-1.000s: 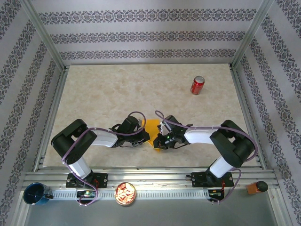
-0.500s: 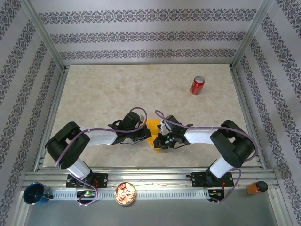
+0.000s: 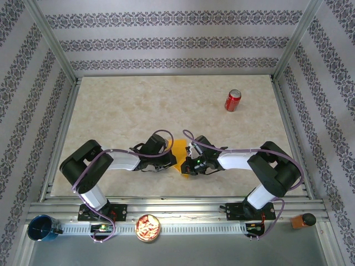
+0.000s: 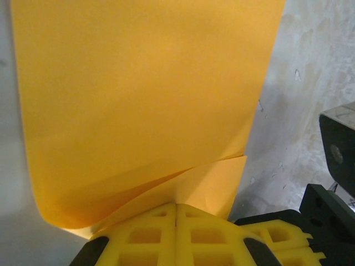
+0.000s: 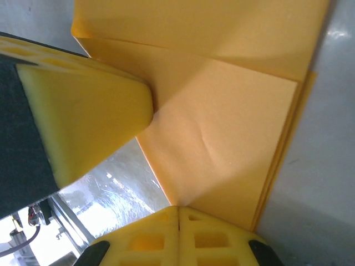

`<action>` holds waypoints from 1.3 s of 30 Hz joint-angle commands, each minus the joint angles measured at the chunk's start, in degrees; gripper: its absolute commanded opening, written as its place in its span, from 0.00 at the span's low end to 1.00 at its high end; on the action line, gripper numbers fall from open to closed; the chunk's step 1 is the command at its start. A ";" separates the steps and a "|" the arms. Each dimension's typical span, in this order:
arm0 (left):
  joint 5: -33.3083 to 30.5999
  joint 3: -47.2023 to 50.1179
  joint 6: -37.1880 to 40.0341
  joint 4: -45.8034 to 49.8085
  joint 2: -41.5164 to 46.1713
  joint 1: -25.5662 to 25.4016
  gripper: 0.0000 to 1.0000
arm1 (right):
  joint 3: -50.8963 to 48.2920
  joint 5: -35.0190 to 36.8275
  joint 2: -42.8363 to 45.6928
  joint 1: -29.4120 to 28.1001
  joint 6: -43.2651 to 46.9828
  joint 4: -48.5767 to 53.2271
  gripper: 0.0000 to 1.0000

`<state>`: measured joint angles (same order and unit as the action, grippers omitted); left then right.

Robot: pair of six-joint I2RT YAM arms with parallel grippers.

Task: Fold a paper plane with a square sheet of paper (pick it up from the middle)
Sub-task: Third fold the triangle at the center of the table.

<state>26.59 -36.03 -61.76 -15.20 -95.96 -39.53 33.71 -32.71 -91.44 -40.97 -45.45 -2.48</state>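
The square sheet of paper (image 3: 179, 151), orange-yellow and folded into layers, is held up between both grippers near the table's front middle. My left gripper (image 3: 170, 160) is shut on its left edge. In the left wrist view the paper (image 4: 144, 94) fans out from the closed yellow fingertips (image 4: 144, 235), one layer bulging and a lower flap creased beneath. My right gripper (image 3: 188, 164) is shut on the opposite edge. In the right wrist view the folded layers (image 5: 222, 144) rise from its closed jaws, and the left gripper's yellow finger (image 5: 83, 122) presses the paper at upper left.
A red soda can (image 3: 232, 100) stands upright at the back right of the marble table (image 3: 122, 111). On the front rail sit a blue cup (image 3: 42, 228), a bowl of snacks (image 3: 147, 227) and a small brown object (image 3: 302, 220). Patterned walls close in three sides.
The left arm's elbow swung outward and low half a second ago and has come back up. The paper and the right arm have barely moved; both grips hold.
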 commanded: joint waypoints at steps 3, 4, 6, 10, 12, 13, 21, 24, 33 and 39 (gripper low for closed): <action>-3.05 1.67 1.62 2.02 -0.61 5.60 0.04 | -2.56 4.32 -2.34 0.45 1.19 5.66 0.06; -2.69 1.60 1.81 2.10 -0.54 6.30 0.04 | -2.58 4.32 -2.43 0.43 1.29 5.69 0.06; -2.07 1.50 2.24 2.10 -0.45 7.35 0.04 | -2.60 4.32 -2.54 0.41 1.42 5.82 0.06; -1.24 1.89 3.19 2.19 -0.37 9.55 0.05 | -2.84 4.23 -2.69 0.54 1.68 5.75 0.06; -0.46 1.85 3.74 2.26 -0.23 10.62 0.04 | -2.95 4.15 -2.78 0.49 1.87 5.82 0.06; -0.10 1.77 4.00 2.49 0.04 11.09 0.04 | -2.95 4.06 -2.78 0.50 1.94 5.82 0.06; -0.58 0.74 5.14 6.31 6.20 11.50 0.06 | -2.64 3.19 -2.69 0.98 2.45 5.74 0.06; 0.59 2.07 3.68 3.07 8.24 10.81 0.08 | -2.51 3.05 -2.30 1.20 2.41 5.73 0.06; 2.60 1.03 4.63 -0.35 6.69 5.00 0.08 | -2.33 2.65 -1.90 1.56 2.14 5.74 0.07; 2.30 2.78 5.19 -4.15 1.19 4.89 0.07 | -1.90 2.31 -1.42 1.55 1.84 5.48 0.07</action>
<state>28.91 -34.37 -58.41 -16.03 -92.55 -34.46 33.47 -33.67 -91.66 -39.86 -44.64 -3.11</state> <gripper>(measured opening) 0.072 0.070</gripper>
